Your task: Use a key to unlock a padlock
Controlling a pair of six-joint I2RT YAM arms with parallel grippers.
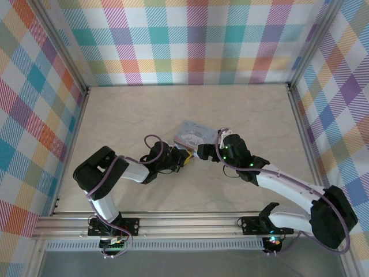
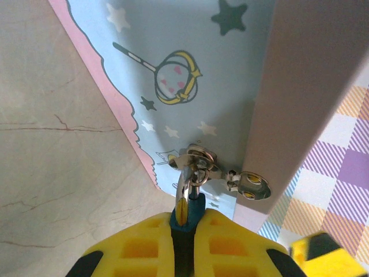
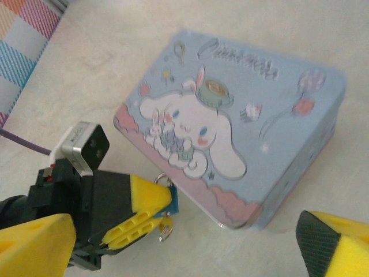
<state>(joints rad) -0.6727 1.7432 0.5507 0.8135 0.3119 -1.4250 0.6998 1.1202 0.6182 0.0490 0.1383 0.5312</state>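
Within the clamped left gripper point(image 2: 185, 234) sits the padlock point(image 2: 184, 199).

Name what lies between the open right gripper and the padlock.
In the right wrist view, a small silvery ring hangs just below the padlock; the rest is bare table.

The tiny dark blue-teal padlock point(image 2: 183, 226) is showing only a sliver of body, the rest lying hidden between the left pincer's point(image 2: 185, 222) yellow fingers point(image 2: 230, 245). The pale blue cartoon-printed tin box point(image 2: 190, 52) is running off the left wrist view's top edge. The right pincer's point(image 3: 187, 234) fingers point(image 3: 34, 242) are being cropped by its view's bottom edge.
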